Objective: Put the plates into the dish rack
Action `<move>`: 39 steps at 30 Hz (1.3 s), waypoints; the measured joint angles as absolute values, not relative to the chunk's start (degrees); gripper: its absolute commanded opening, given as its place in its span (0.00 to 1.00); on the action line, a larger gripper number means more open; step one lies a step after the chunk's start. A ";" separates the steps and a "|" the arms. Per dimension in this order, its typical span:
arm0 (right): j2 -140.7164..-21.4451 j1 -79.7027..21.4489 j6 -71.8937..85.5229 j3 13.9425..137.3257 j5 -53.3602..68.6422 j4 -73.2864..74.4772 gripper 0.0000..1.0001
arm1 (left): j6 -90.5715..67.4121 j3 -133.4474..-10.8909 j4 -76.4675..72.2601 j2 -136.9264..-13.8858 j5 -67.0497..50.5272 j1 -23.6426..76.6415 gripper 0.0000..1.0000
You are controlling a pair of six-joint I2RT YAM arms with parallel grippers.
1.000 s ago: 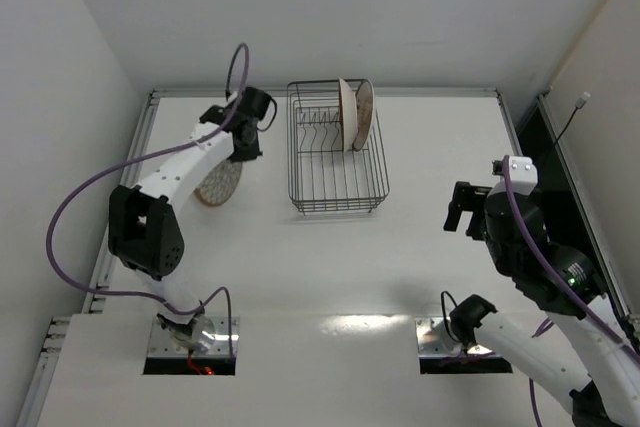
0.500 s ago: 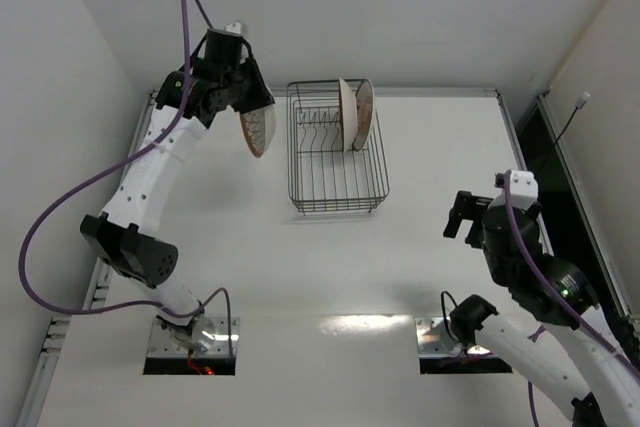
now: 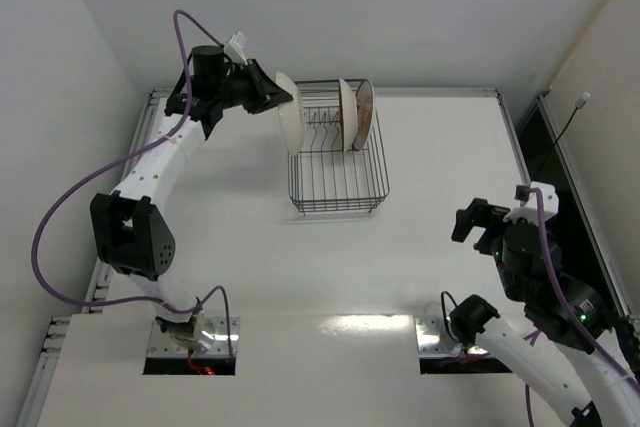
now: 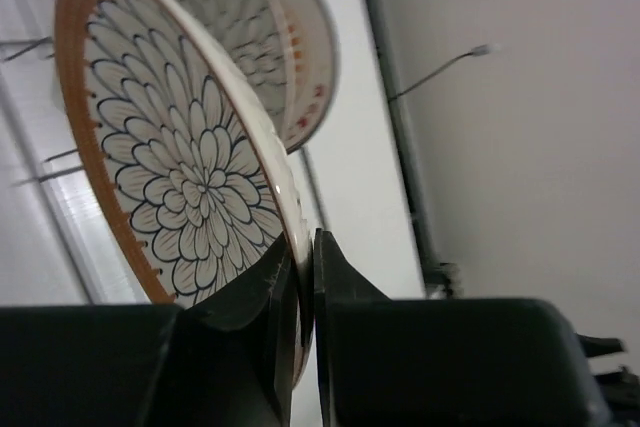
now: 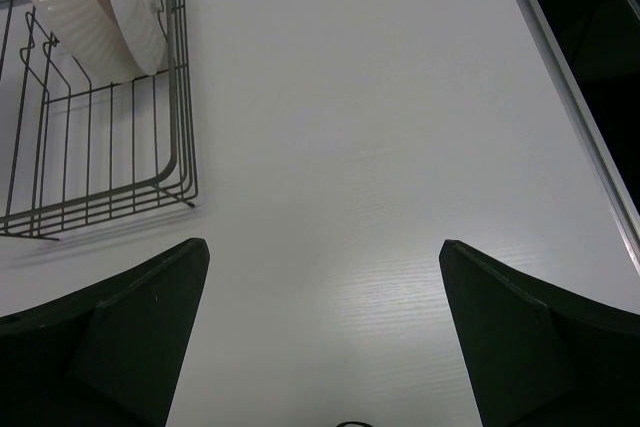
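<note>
L gripper [image 3: 268,97] jaws are clamped on the rim of a brown-rimmed plate [image 3: 289,112], held upright at left side of rack [image 3: 337,187], near counter's far edge. Two other plates [image 3: 355,114] stand in rack. R gripper [image 3: 478,219] jaws are wide apart w/ nothing between, near right edge.

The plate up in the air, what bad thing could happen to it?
1. The left tool pinches the held plate only at its rim, up in the air, so it might slip and break.
2. It hangs on edge at the left side of the dish rack, so lowering it could knock the wires or the two racked plates.
</note>
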State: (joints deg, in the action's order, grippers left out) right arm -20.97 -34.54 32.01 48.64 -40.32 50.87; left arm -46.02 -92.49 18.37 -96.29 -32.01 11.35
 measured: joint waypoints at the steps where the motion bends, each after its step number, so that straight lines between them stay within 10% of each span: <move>1: -21.15 -34.65 32.01 48.64 -40.32 50.76 1.00 | -47.11 -92.49 16.14 -96.66 -33.28 11.11 0.00; 39: -22.44 -34.65 30.85 48.10 -38.46 48.90 1.00 | -57.74 -99.35 -5.93 -117.10 -44.34 11.60 0.00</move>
